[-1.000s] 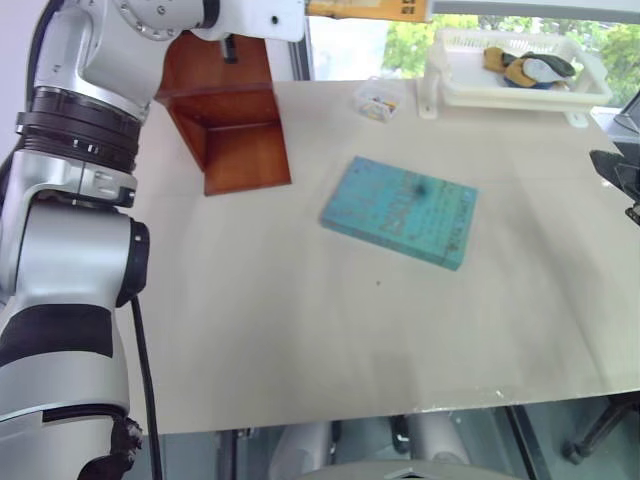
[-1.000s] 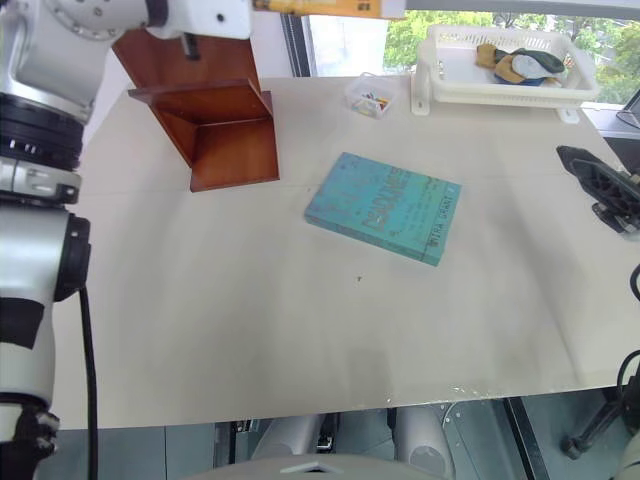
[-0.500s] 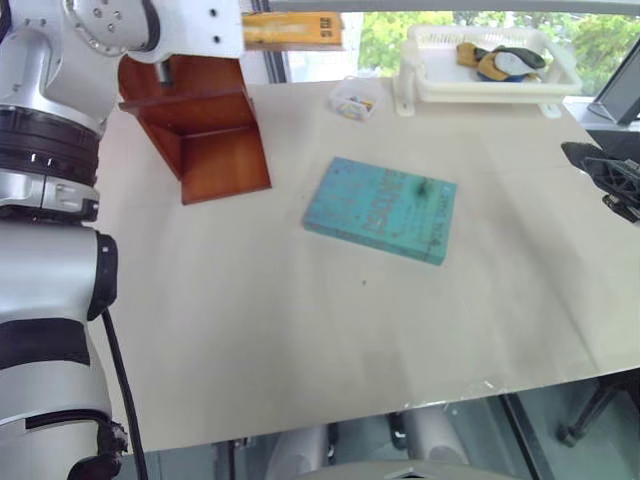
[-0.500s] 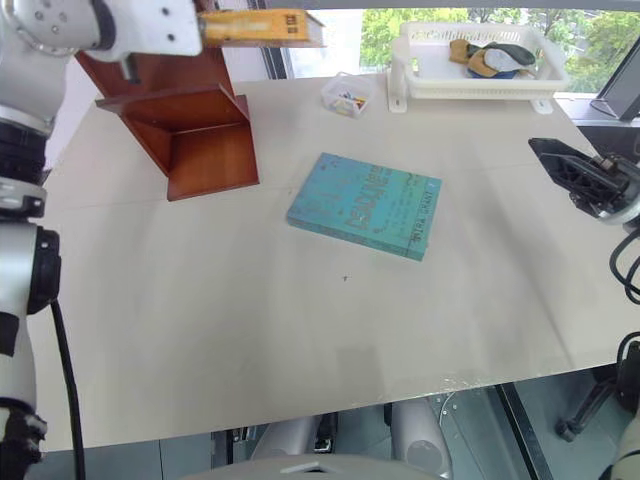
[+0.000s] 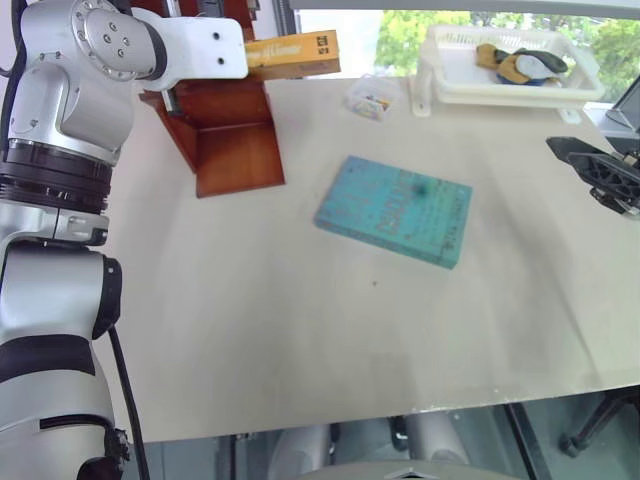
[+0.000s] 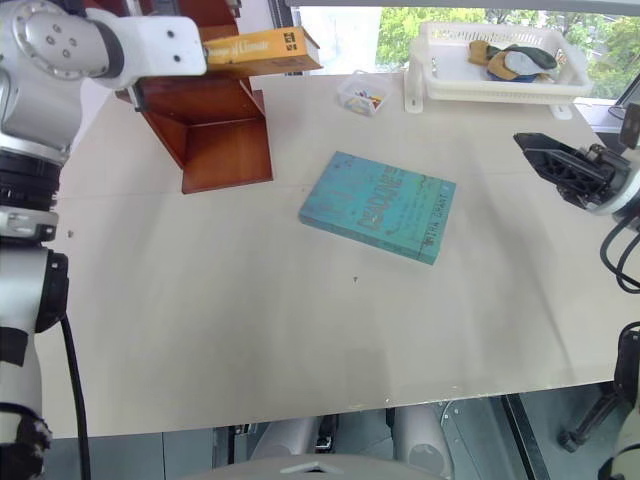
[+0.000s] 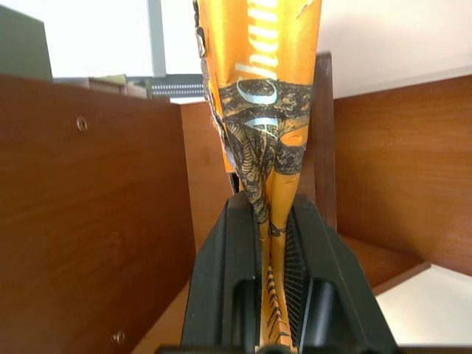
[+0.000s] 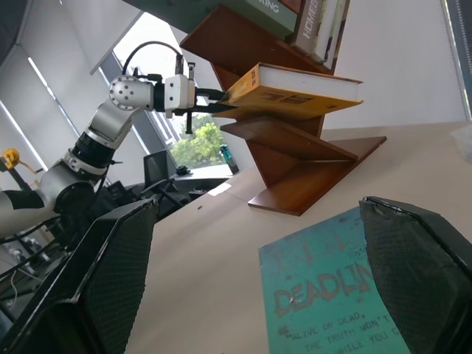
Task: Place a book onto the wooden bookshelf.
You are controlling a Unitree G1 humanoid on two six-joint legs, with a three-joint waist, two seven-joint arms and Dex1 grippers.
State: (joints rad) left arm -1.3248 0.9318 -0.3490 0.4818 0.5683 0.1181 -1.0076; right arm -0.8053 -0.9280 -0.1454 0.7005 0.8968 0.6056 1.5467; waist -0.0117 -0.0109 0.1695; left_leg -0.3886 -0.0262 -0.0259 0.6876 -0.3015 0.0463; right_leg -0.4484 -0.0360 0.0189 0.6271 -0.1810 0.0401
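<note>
My left gripper is shut on the spine end of the yellow-orange book. It holds the book level, in the wooden bookshelf, over one of its middle boards, with the far end sticking out. In the right wrist view the book hovers just above a shelf board of the bookshelf. Reddish-brown panels of the bookshelf rise on both sides of the held book. My right gripper hangs open over the table's right edge, pointing toward the middle, with nothing in it.
A teal-blue book lies flat mid-table. A white tray with small items stands at the back right, and a small clear box sits next to it. Other books stand on an upper shelf.
The whole view shifted with the head. My left arm carried the book left and down, closer to the bookshelf. My right gripper edged in from the right.
</note>
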